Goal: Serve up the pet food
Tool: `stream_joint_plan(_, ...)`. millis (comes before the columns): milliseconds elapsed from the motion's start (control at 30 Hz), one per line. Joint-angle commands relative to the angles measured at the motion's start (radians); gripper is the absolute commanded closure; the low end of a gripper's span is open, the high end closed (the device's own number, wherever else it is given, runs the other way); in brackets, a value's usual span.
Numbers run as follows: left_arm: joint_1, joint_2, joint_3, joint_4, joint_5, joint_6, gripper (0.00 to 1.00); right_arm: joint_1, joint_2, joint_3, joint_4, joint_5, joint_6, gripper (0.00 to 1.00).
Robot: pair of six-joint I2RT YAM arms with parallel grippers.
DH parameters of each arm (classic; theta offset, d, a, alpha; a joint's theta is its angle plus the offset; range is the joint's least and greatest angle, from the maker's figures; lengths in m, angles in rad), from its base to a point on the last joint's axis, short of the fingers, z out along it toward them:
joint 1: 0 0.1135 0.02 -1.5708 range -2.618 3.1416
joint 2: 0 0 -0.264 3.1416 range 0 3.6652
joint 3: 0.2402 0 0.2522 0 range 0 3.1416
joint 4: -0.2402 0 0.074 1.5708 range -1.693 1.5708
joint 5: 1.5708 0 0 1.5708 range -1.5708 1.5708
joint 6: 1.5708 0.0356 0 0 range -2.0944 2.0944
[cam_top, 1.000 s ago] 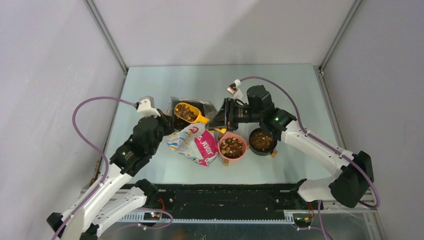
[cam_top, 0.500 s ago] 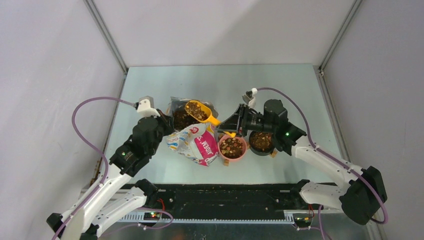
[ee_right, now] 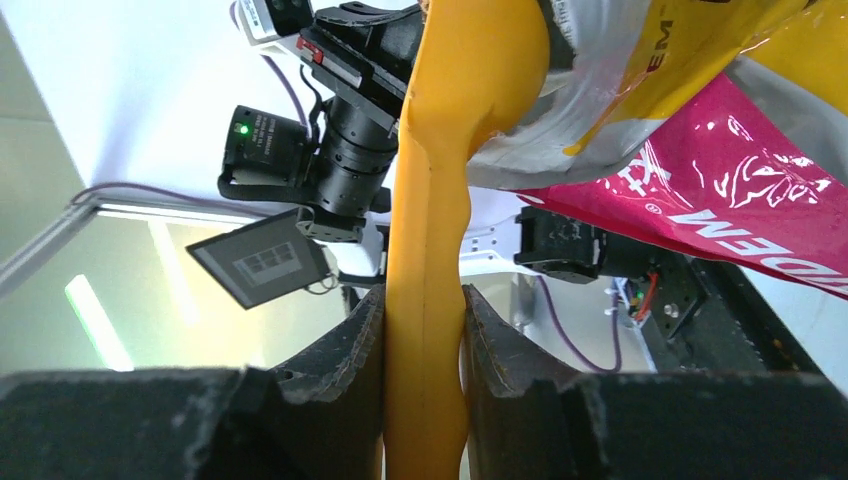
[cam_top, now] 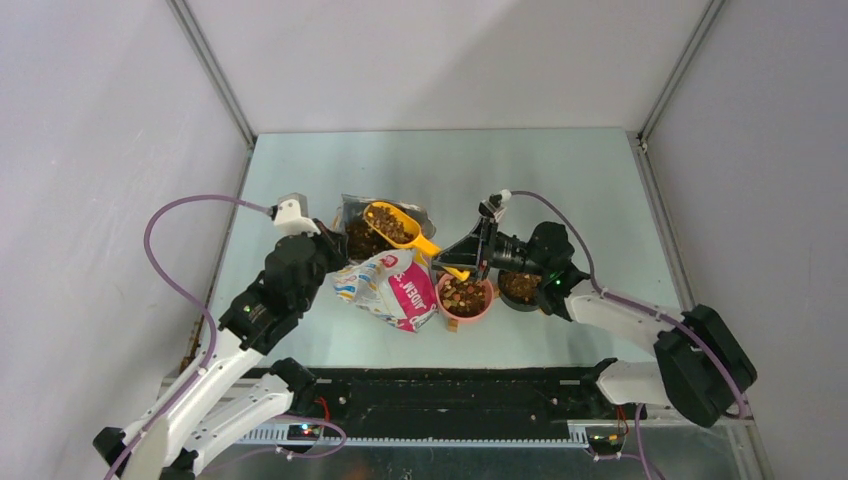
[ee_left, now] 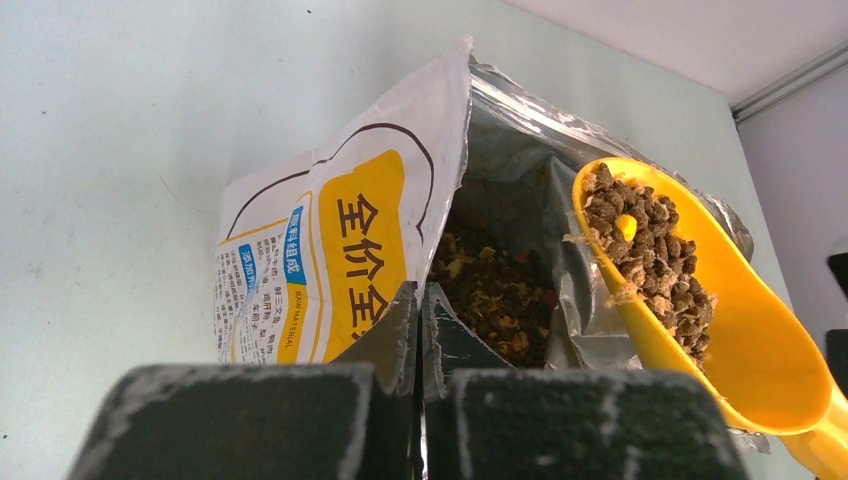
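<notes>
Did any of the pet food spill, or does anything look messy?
No spill that I can see. The pet food sits in the yellow scoop, the bag, the pink bowl and the dark bowl; none shows on the table. Only the bag looks untidy: crumpled, on its side, its edge pinched by the left gripper.

The pet food (ee_left: pixel 655 255) is brown and tan, with a few reddish and pale bits in the heap inside the bag (ee_left: pixel 330 240). The bag is glossy white outside, with a yellow panel bearing black characters, a thin dark curved line and small blue labels. From above, at centre frame, it shows a hot-pink panel with white lettering. Its lining is silver foil. The scoop (ee_left: pixel 740 330) is bright yellow-orange. The pink bowl (cam_top: pixel 466 319) is salmon. The dark bowl (cam_top: pixel 518 305) to its right looks black, perhaps very dark brown. The table (cam_top: pixel 440 165) is pale mint green. The cables (cam_top: pixel 210 197) are purple.
</notes>
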Motion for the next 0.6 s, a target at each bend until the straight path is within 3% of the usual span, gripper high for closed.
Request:
stream_joint_plan(0,0.001,-0.008,-0.012,-0.006,0.016,0.017,1.00,-0.003,0.069,-0.033,0.435,-0.057,0.161,1.00)
stream_joint_plan(267,0.001,-0.011,-0.011,-0.010,0.009,0.019,1.00,-0.005,0.045,-0.033,0.336,-0.015,0.095,1.00)
stream_joint_plan(567,0.002,0.001,-0.009,-0.007,0.016,0.018,1.00,-0.019,-0.165,-0.015,-0.056,0.069,-0.089,1.00)
